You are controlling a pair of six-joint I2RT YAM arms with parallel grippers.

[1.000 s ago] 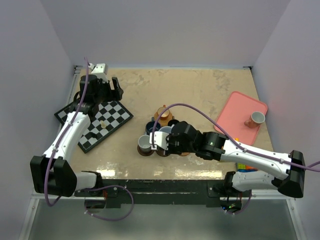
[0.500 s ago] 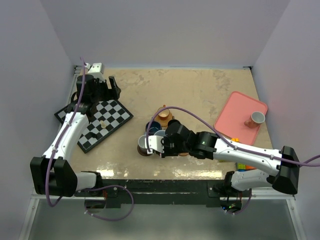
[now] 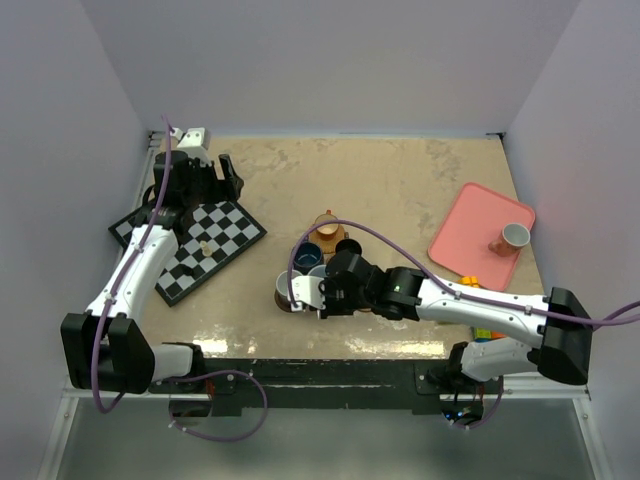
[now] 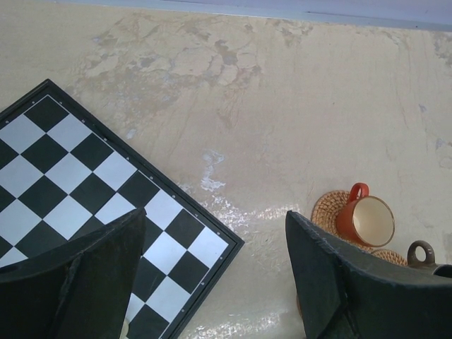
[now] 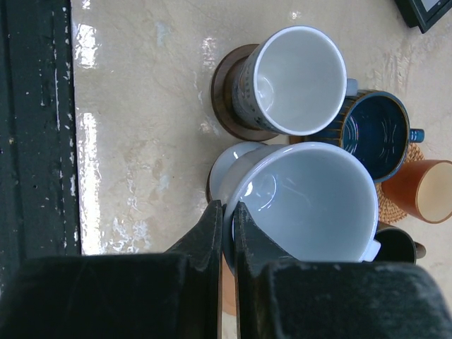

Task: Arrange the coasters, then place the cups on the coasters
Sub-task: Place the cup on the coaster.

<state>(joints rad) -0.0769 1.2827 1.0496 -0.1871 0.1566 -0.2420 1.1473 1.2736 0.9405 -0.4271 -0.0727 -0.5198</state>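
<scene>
**Right jaws pinch a white cup's rim; left jaws hang apart**

We see the right gripper (image 5: 227, 212) with its jaws pressed almost together on the near rim of a wide, pale white glazed teacup (image 5: 311, 205). The cup wall is caught in the slit between them. We cannot tell whether that cup rests on anything or is lifted.

Just beyond the jaws and a little to their left stands a taller white teacup with a patterned side (image 5: 293, 78), set on a dark brown round coaster (image 5: 224, 95). Farther back than the jaws, past the held cup, sit 3 more cups:
- a dark blue ribbed teacup (image 5: 374, 134);
- an orange-tan teacup (image 5: 427, 191) on a woven tan coaster (image 5: 393, 210);
- a black teacup (image 5: 397, 244), half hidden by the held cup's rim.

The left gripper (image 4: 215, 233) has its jaws wide apart with nothing between them. It hangs above the corner of a black-and-white chequered board (image 4: 92, 183) lying on the pale beige bench (image 4: 282, 106). The orange-tan teacup is ahead and to the right of these jaws, well apart from them.

1 more small white teacup (image 3: 515, 235) stands on a pink plastic tray (image 3: 470, 225), well away from both pairs of jaws.
</scene>
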